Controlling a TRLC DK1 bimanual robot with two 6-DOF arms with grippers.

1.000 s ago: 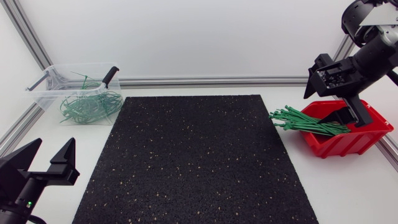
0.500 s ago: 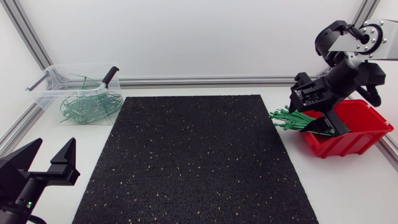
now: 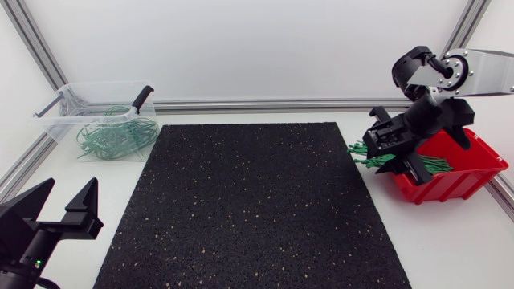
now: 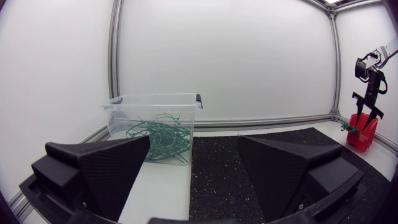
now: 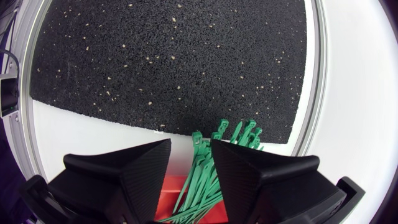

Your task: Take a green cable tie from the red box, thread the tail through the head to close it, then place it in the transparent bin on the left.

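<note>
the right tool (image 5: 190,146) is being held open by a narrow gap, its two black fingers (image 5: 134,165) angled down over the bundle of green cable ties (image 5: 202,180). the ties are being straddled rather than clamped: in the right wrist view a strip of white tabletop and red plastic is showing between the bundle and one finger. the heads of the ties are being fanned out just ahead of the fingertips, past the rim of the red box (image 3: 466,172) and toward the edge of the black mat (image 3: 249,209). the rest of the bundle is lying inside the box, which is standing on the white tabletop (image 3: 450,241) just beside the mat's right edge. in the head view the right arm (image 3: 482,72) is being brought in from the upper right corner, bent down over the side of the box that faces the mat.

the left tool (image 3: 69,186) is being held wide open at the near left corner of the tabletop, well apart from everything else, with nothing between its wedge-shaped fingers. ahead of it, in the left wrist view, the transparent bin (image 4: 124,109) is being seen standing beside the far left corner of the mat. a tangle of looped ties (image 3: 112,136) is lying in the bin, and its own black handle (image 3: 143,98) is resting at its right-hand rim.
</note>
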